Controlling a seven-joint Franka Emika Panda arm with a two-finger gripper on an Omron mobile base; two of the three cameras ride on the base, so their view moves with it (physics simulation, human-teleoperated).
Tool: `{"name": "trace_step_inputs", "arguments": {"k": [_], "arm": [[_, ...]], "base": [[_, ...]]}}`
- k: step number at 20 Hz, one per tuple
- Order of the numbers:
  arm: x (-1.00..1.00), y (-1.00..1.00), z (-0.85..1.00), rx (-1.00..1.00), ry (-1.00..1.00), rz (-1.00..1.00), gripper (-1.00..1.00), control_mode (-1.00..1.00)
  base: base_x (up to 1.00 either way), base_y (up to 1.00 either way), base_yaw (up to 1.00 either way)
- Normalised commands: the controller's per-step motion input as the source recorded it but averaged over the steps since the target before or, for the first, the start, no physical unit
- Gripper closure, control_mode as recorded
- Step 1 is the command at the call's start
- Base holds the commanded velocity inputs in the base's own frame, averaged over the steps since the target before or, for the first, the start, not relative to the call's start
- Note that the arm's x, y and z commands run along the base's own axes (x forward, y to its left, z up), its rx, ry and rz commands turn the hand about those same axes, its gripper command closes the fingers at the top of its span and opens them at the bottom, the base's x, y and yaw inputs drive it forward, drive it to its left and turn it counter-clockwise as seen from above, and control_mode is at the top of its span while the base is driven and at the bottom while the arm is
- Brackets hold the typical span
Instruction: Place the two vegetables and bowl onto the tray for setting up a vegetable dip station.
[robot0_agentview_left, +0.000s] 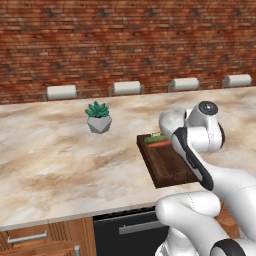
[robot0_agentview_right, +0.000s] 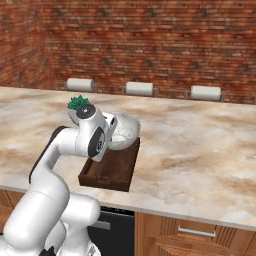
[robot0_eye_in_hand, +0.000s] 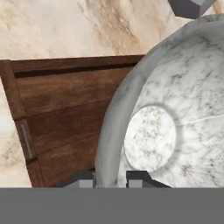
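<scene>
While the bowl (robot0_eye_in_hand: 175, 109) is being carried, its rim is pinched between the two fingertips (robot0_eye_in_hand: 81, 178) at the bottom of the hand view, one tip outside the wall and one inside, so the gripper (robot0_eye_in_hand: 109, 179) is clamped on the bowl. What matters for the set-down: the bowl's wall is seen over the tray (robot0_eye_in_hand: 65, 113), whose bare boards stretch to the left of the jaws, long axis running roughly left to right in that frame. Whether the bowl is hanging above the boards or already touching them can't be told.

Over in the left base view, the cucumber (robot0_agentview_left: 156, 139) and carrot (robot0_agentview_left: 160, 144) are already lying side by side at the tray's far end, just under the bowl (robot0_agentview_left: 172, 120). In the right base view the bowl (robot0_agentview_right: 124, 129) sits at the tray's (robot0_agentview_right: 112, 172) far end, centre-left of frame. The arm is folded forward and low, elbow bent, wrist tipped down over the tray. Probably just lowering and letting go is left.
</scene>
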Motion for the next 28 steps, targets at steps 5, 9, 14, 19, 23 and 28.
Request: {"name": "trace_step_inputs", "arguments": {"k": [5,9,14,19,23,28], "arm": [[0.00,0.20,0.00,-0.04,0.12,0.23,1.00,-1.00],[0.06,0.04,-0.13,0.00,0.07,0.15,1.00,-1.00],[0.01,0.00,-0.24,0.00,0.04,0.10,1.00,-1.00],[0.00,0.00,-0.29,0.00,0.00,0.09,1.00,-1.00],[0.00,0.00,-0.35,0.00,0.00,0.08,1.00,-1.00],[0.00,0.00,-0.34,0.00,0.00,0.08,1.00,-1.00]], "base": [[0.00,0.00,0.00],[0.00,0.00,0.00],[0.00,0.00,0.00],[0.00,0.00,0.00],[0.00,0.00,0.00],[0.00,0.00,0.00]]}}
